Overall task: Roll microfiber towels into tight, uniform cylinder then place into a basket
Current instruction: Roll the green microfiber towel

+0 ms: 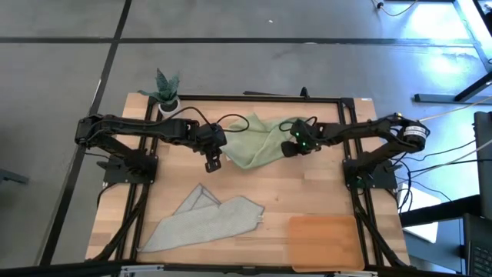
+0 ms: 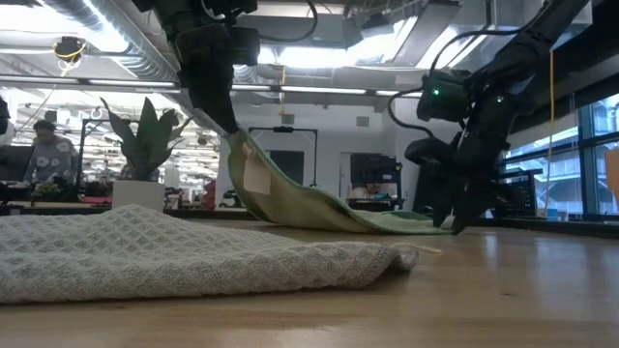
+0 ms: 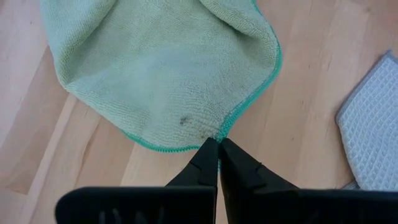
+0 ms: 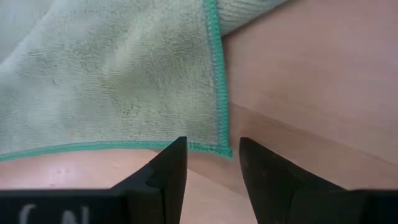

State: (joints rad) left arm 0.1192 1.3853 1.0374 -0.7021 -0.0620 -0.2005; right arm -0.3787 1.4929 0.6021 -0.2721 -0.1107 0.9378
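**Reader:** Near the upper middle of the overhead frame, what does the cloth look like?

**Describer:** A pale sage green towel [image 1: 257,144] lies crumpled on the wooden worktop [image 1: 307,196], with a darker teal stitched hem. It is loose and unrolled. From table height one corner is lifted into a peak while the other end trails flat on the wood.

**Reader:** Where are the other task things?

**Describer:** A pale grey towel [image 1: 204,221] with a waffle weave lies spread and partly folded at the lower left of the overhead frame, well apart from the green one. The basket [image 1: 323,240], a flat orange-brown tray, sits at the lower right.

**Reader:** And the left tool?

**Describer:** The left tool [image 1: 213,160] is at the green towel's left edge. Its fingers are clenched together, pinching the hem at a corner; its wrist picture shows the tips meeting right on the teal stitching, and that is the corner raised off the worktop.

**Reader:** The right tool?

**Describer:** The right tool [image 1: 288,148] is at the towel's right side. Its fingers [image 4: 166,167] stand partly apart, low over the wood, straddling a corner of the hem. I cannot tell whether they touch it; they are not closed on it.

**Reader:** Anything else?

**Describer:** A small potted plant [image 1: 166,87] stands at the upper left corner of the worktop.
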